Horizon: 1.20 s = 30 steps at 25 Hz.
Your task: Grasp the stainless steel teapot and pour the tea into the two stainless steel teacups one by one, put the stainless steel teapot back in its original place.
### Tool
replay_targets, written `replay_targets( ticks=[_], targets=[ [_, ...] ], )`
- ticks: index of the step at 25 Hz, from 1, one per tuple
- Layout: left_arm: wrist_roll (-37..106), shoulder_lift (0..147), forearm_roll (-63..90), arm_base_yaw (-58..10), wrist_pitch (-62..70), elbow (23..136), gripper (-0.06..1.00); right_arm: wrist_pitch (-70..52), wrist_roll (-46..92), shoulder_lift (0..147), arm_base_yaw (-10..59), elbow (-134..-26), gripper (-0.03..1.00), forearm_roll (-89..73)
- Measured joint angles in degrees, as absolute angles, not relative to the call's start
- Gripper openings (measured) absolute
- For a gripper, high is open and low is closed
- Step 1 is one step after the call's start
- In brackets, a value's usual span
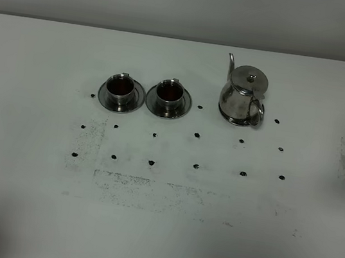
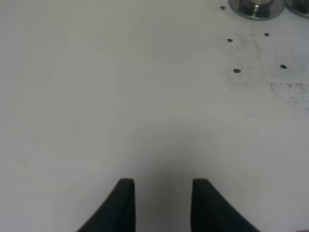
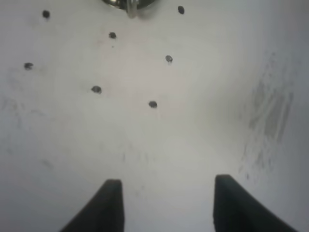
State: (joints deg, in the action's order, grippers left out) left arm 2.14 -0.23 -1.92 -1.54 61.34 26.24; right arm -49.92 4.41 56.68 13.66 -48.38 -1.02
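Two cups filled, teapot parked

You see both small shiny steel teacups holding dark reddish-brown tea on round saucers. Right of them, the squat steel teapot stands upright on the white bench. Left gripper and right gripper are spread, empty.

White table, grid of small black dots, grey scuff smudges

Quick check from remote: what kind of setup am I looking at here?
Probably a lab test bench, not a kitchen: a bare white table marked with a grid of black dots and scuffed patches, backed by a plain wall. Only the teapot and two filled teacups stand on it.
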Motion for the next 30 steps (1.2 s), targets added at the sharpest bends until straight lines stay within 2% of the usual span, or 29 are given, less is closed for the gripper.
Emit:
replay_targets(
  ticks=[6,11,15,20,30],
  targets=[
    [2.1,-0.2,-1.9,-1.5,61.3,26.2,0.28,-51.4,4.4,38.4,12.3,-37.5,0.33,-5.2],
    [2.1,-0.2,-1.9,-1.5,61.3,26.2,0.28,-60.8,4.4,26.8,8.7,-35.8,0.26,-6.6],
    [2.1,-0.2,-1.9,-1.5,61.3,26.2,0.28,-62.1,4.4,21.0,8.2,-34.0,0.22,-3.4],
    [2.1,-0.2,-1.9,-1.5,61.3,26.2,0.28,-63.7,3.8,16.1,8.2,-29.9,0.21,-2.9],
    [2.1,-0.2,-1.9,-1.5,61.3,26.2,0.28,-63.8,0.0,3.7,3.6,-29.9,0.21,0.0]
  ],
)
